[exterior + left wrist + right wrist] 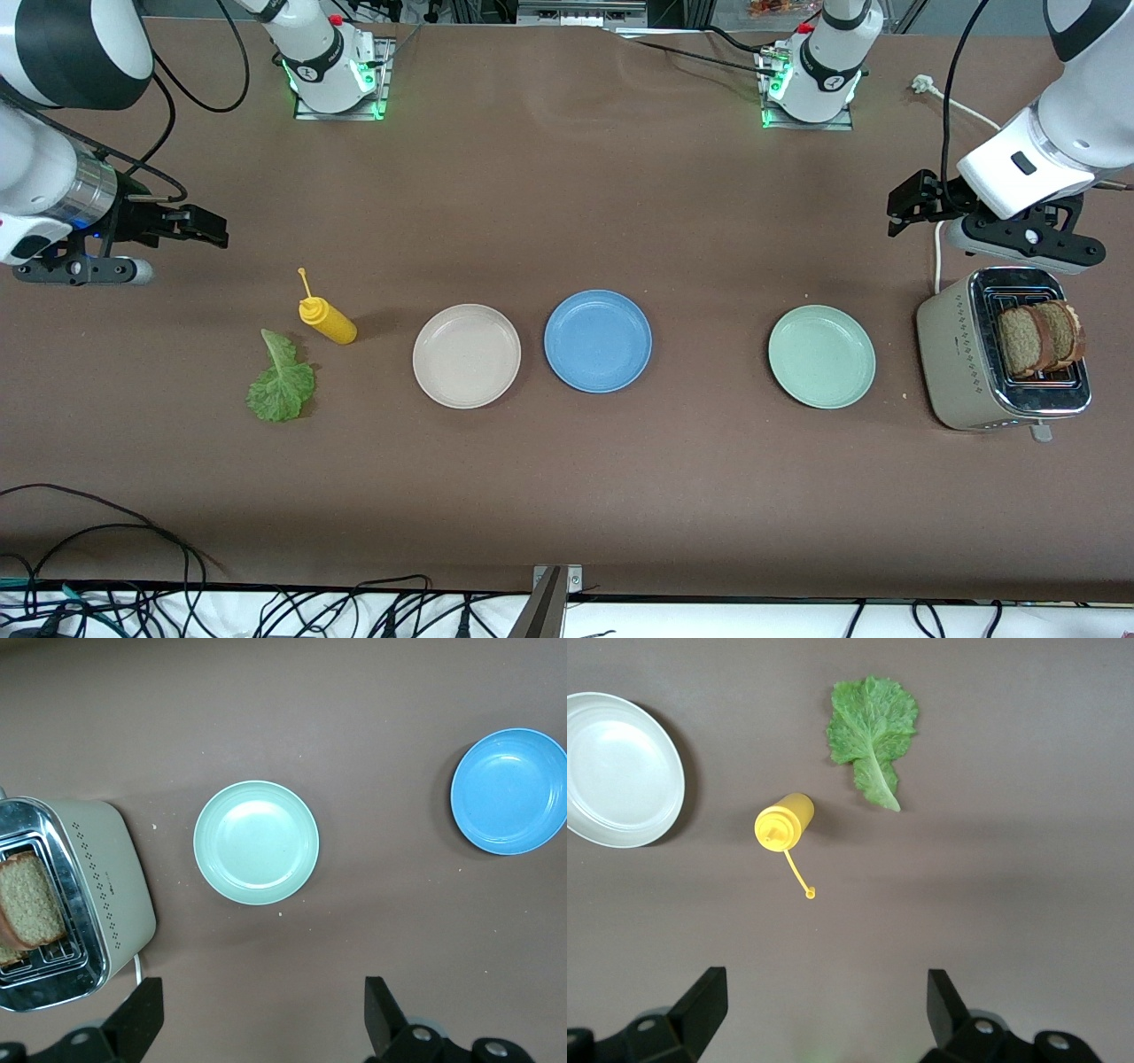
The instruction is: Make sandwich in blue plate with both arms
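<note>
The blue plate (598, 341) sits bare mid-table (567, 204) between a beige plate (467, 355) and a mint-green plate (821, 356). Two bread slices (1038, 338) stand in the toaster (974, 363) at the left arm's end, and the lettuce leaf (282, 381) lies beside a yellow squeeze bottle (327, 320) at the right arm's end. The left claw (264, 1014) hangs wide and empty over the table near the toaster; the right claw (827, 1010) hangs wide and empty near the bottle.
</note>
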Controlling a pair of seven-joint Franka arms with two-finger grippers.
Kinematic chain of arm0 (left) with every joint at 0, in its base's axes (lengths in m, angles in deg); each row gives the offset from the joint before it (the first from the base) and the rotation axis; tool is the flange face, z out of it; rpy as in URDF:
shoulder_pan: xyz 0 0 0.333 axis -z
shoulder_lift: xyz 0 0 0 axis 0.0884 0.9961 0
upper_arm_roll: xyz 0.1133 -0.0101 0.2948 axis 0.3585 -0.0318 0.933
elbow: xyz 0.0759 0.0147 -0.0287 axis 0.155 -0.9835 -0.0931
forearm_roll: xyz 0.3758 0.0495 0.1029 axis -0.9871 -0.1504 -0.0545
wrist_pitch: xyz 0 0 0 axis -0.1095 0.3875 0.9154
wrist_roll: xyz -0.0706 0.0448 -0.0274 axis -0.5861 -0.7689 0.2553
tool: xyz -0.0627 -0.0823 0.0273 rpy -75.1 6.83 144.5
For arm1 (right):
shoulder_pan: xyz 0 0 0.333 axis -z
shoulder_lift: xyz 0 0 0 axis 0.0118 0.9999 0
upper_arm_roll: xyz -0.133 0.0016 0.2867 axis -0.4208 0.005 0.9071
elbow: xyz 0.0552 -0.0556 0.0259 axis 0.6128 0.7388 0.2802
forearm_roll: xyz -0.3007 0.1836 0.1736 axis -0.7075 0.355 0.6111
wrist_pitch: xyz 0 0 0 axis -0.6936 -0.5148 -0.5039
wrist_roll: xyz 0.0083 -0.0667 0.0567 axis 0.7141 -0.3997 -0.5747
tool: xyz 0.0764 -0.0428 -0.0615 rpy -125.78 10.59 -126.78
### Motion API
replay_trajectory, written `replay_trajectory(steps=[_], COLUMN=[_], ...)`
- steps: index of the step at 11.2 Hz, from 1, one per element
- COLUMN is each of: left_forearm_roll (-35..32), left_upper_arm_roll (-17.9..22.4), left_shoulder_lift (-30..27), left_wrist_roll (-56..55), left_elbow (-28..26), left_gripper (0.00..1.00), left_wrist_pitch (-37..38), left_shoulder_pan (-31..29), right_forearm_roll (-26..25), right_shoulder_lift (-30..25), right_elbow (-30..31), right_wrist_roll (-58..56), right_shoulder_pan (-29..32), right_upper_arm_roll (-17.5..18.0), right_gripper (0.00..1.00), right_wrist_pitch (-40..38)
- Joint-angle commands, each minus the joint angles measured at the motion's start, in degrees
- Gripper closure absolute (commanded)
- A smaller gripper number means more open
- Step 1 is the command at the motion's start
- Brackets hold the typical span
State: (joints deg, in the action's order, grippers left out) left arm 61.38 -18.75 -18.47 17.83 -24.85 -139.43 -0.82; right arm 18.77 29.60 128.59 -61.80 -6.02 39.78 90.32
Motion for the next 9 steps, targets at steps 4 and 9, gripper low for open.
replay_trajectory(steps=[4, 9], left_forearm_roll=[-0.46, -0.46], left_upper_arm_roll=[-0.02, -0.02], left_shoulder_lift=[-0.25, -0.25], left_wrist_roll=[1.27, 1.01], left_elbow=[0.49, 0.58], left_gripper=[0.00, 0.00], left_wrist_pitch=[0.54, 0.54], left_shoulder_pan=[-0.21, -0.12], right_forearm_roll=[0.74, 0.65], right_shoulder_lift=[1.44, 1.70], right_elbow=[-1.33, -1.24], right_wrist_roll=[-0.01, 0.08], right_shoulder_pan=[0.15, -0.02], right_upper_arm_roll=[-0.05, 0.03], right_gripper=[0.00, 0.00], right_wrist_pitch=[-0.48, -0.22])
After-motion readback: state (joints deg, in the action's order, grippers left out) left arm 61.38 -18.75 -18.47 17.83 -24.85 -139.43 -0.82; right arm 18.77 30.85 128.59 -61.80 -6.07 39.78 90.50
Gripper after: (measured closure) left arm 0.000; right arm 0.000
